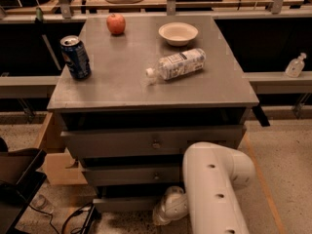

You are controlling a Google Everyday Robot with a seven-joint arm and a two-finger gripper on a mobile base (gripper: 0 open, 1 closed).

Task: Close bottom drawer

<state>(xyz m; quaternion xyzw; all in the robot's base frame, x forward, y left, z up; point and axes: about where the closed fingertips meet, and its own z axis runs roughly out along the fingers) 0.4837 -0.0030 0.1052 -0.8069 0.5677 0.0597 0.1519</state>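
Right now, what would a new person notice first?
The big white robot arm fills the lower right, its gripper down low at the grey cabinet's bottom drawer. On the cabinet top sit a red apple, a blue soda can, a white bowl and a clear plastic bottle lying on its side.

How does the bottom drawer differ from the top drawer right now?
The top drawer has a small round knob at its centre; the bottom drawer's visible front is plain. The top drawer's front is mostly in view; the bottom drawer's right part is hidden behind the arm. The tool sits low at the bottom drawer's front, well below the top drawer. Both are grey, in one cabinet.
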